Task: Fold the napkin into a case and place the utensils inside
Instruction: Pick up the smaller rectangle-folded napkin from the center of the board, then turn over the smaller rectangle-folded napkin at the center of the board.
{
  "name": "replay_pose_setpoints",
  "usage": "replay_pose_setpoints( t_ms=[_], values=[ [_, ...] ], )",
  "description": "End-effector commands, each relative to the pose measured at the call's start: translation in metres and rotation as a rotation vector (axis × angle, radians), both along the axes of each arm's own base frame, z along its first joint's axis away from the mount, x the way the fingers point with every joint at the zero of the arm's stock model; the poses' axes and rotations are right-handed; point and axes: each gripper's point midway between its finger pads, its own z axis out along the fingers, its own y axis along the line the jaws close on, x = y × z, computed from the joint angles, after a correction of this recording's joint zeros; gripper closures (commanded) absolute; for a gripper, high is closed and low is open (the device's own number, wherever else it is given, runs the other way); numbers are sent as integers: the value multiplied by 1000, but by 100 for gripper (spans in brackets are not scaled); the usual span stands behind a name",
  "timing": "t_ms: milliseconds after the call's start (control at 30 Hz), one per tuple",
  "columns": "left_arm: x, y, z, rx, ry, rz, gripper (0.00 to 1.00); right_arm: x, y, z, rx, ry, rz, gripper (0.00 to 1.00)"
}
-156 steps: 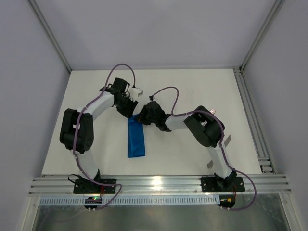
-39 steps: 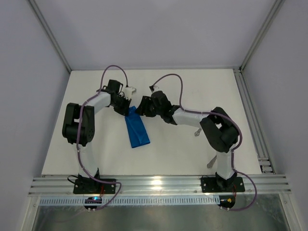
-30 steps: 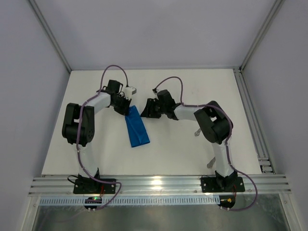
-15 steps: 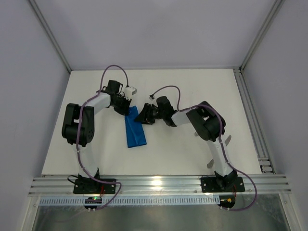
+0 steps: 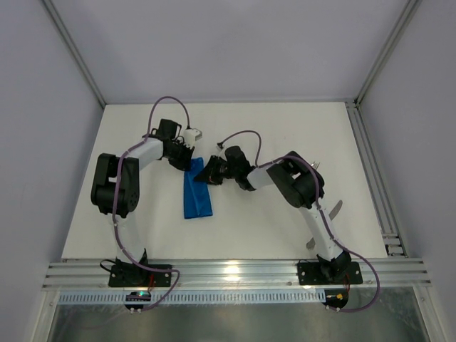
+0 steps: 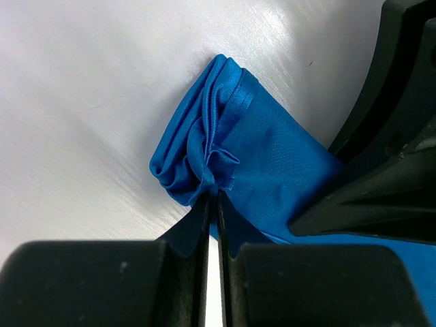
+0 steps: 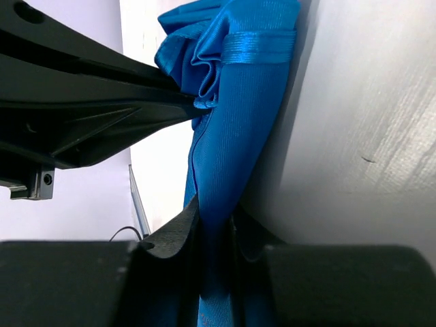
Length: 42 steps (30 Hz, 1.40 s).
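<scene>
The left gripper [image 6: 212, 195] and right gripper [image 7: 216, 219] each clamp the upper end of the folded blue napkin [image 5: 197, 198], left of frame centre.

I work in a robot lab test cell. A bare white counter [image 5: 285, 128] is boxed in by plain grey wall panels [image 5: 228, 43]. Aluminium frame posts [image 5: 73, 53] stand at the corners, slotted metal rails [image 5: 235, 273] line the near edge, and purple cables [image 5: 168, 100] loop over my arms [image 5: 114, 189].
</scene>
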Motion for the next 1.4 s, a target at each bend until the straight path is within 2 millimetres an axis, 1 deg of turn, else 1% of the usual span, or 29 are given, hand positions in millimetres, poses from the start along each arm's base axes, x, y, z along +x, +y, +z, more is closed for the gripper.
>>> replay_pose_setpoints(
  t_ms=[0,33,67,100,167,200,233,300,367,400,467,533,600,633,667,700,733,767,833,900,1000,1067,1100,1167,1200,1267,1300,1333,1367],
  values=[
    [-22,8,-20,31,80,-2,96,-9,-8,-44,-125,71,-38,82],
    [-22,7,-19,25,78,-3,95,-9,-8,-43,-126,67,-40,84],
    [-22,6,-16,20,78,-5,95,-11,-9,-45,-137,64,-46,88],
    [-23,6,-14,19,77,-7,95,-11,-8,-39,-137,53,-51,90],
    [-25,2,-12,-6,83,-20,94,-13,-11,-37,-159,42,-60,96],
    [-28,-1,-8,-18,87,-34,93,-11,-12,-30,-173,7,-69,96],
    [-31,-4,-5,-42,93,-43,92,-13,-15,-32,-206,9,-68,96],
    [-35,-7,0,-62,100,-53,91,-14,-17,-28,-248,-42,-53,96],
    [-38,-12,12,-93,102,-69,88,-11,-23,-17,-279,-72,-71,96],
    [-39,-13,17,-108,105,-74,85,-8,-26,-14,-298,-106,-73,96],
    [-42,-19,36,-163,114,-86,76,-8,-31,-4,-325,-129,-68,96],
    [-45,-16,51,-191,129,-76,72,-8,-35,4,-367,-167,-49,96],
    [-43,-16,67,-223,116,-79,70,-7,-39,10,-400,-196,-33,96],
    [-42,-13,74,-233,113,-74,70,-7,-45,10,-451,-218,-6,96],
    [-45,-14,87,-259,110,-85,69,-5,-50,18,-480,-250,-12,96],
    [-46,-13,94,-269,105,-84,69,-4,-54,22,-507,-272,-5,96],
    [-46,-8,100,-281,104,-74,69,-10,-67,19,-587,-277,34,96],
    [-50,-5,108,-287,102,-71,69,-4,-76,29,-632,-316,11,96],
    [-49,3,118,-297,90,-56,69,-8,-99,29,-738,-327,23,96],
    [-52,10,126,-295,82,-43,69,-3,-121,38,-853,-396,17,96],
    [-51,26,131,-295,75,-4,69,-8,-156,42,-1033,-413,69,96],
    [-51,32,131,-299,77,11,69,-8,-171,45,-1110,-423,86,96],
    [-49,43,131,-300,75,38,69,-4,-185,48,-1186,-447,88,96],
    [-51,48,131,-302,78,49,69,-6,-206,55,-1304,-445,103,96],
    [-50,53,131,-301,78,61,69,-3,-225,64,-1419,-464,96,96],
    [-50,58,129,-301,79,72,69,-1,-238,72,-1526,-489,94,96],
    [-49,60,129,-305,80,81,69,-2,-239,77,-1574,-510,103,96],
    [-49,61,129,-308,81,84,69,2,-250,85,-1670,-544,83,96],
    [-48,62,129,-306,79,87,69,1,-249,82,-1729,-565,101,96]
  ],
)
